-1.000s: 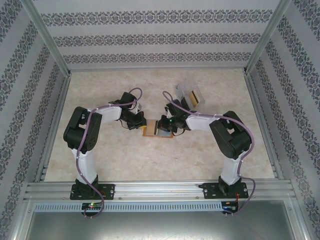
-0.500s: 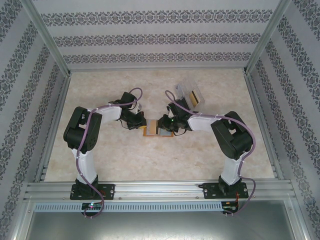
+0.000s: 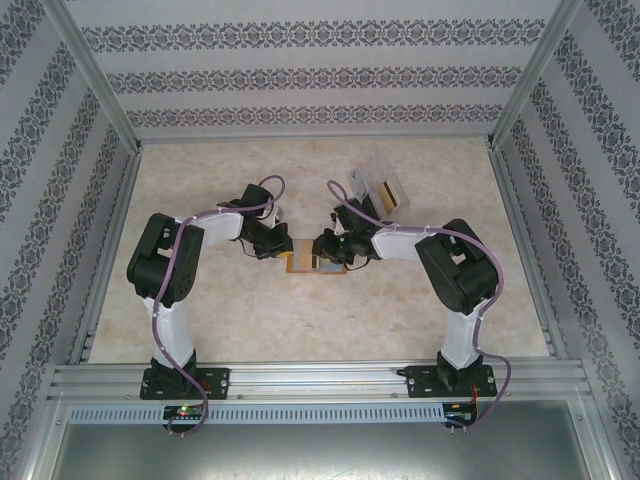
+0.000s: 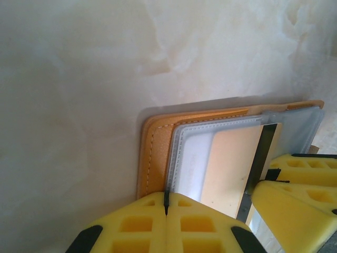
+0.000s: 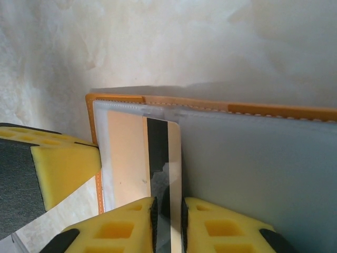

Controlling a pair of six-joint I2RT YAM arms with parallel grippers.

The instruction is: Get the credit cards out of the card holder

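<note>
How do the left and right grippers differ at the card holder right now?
The left gripper has its jaws fully shut at the orange edge of the card holder; the right gripper has its jaws slightly apart, closing on the gold credit card. The left gripper sits at the holder's stitched side, the right gripper at the card's black-striped end. Both have yellow fingers and face it from opposite sides.

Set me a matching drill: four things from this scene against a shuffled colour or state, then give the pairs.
1 card holder
2 credit card
3 left gripper
4 clear box

A shut, at the holder's edge
B orange outside, lying open
C transparent, set apart from the holder
D gold with a black stripe, with the right gripper closing on it

Pairs: 1-B; 2-D; 3-A; 4-C
</note>
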